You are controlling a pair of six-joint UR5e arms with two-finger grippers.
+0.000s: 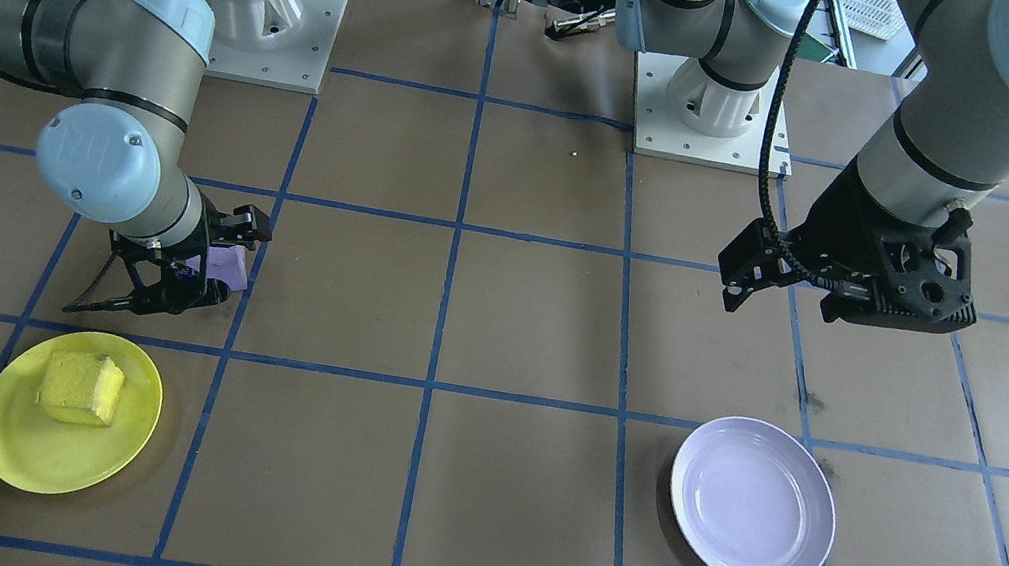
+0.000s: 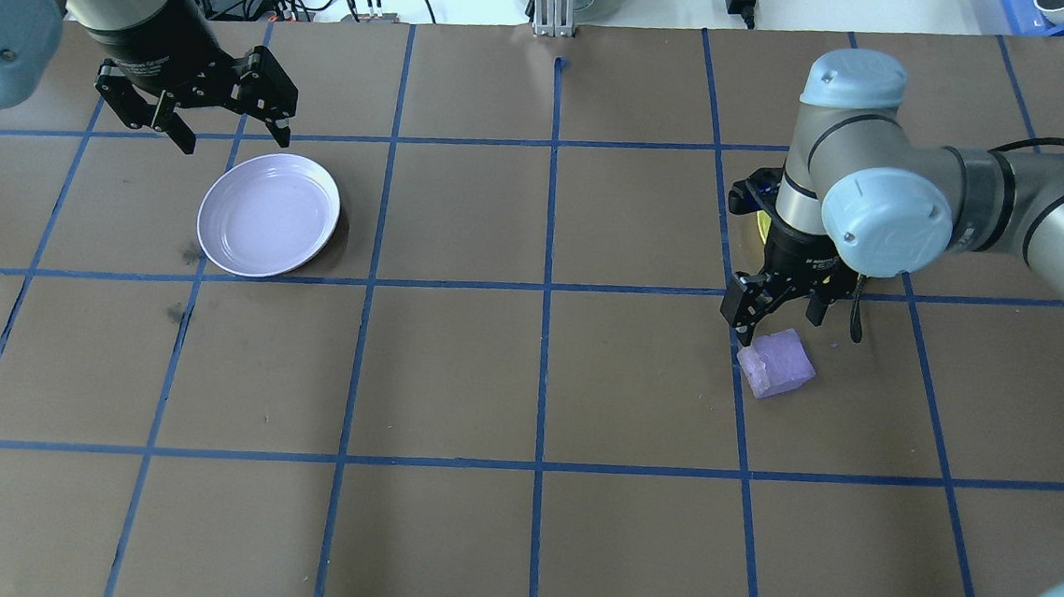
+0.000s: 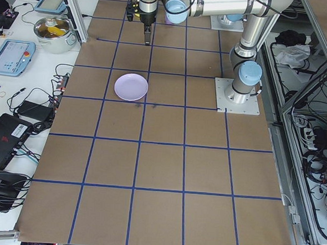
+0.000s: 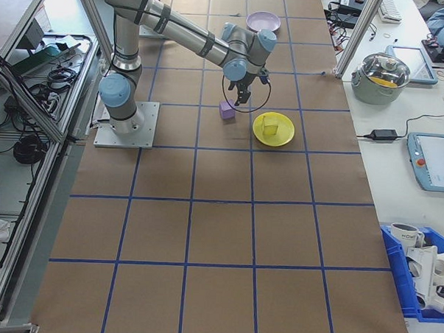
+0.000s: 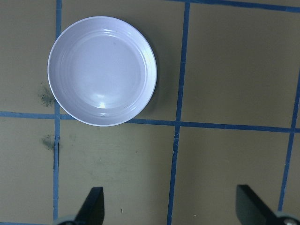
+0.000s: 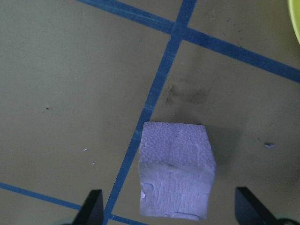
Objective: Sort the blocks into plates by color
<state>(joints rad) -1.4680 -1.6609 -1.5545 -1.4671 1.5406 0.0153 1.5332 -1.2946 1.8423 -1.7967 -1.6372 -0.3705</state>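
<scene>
The purple block (image 6: 176,168) rests on the brown table beside a blue tape line. My right gripper (image 6: 169,210) hangs just above it, open, one finger on each side and neither touching; the overhead view shows the right gripper (image 2: 778,323) at the far edge of the purple block (image 2: 777,362). The yellow block (image 1: 81,386) lies in the yellow plate (image 1: 32,451), close by. The lavender plate (image 2: 268,214) holds nothing. My left gripper (image 2: 236,142) hovers open high above the table beside that plate, with nothing between the fingers.
Blue tape lines divide the brown table into squares. Both arm bases (image 1: 713,114) stand at the robot's edge. Cables, a pot (image 4: 381,74) and tablets lie off the table on side benches.
</scene>
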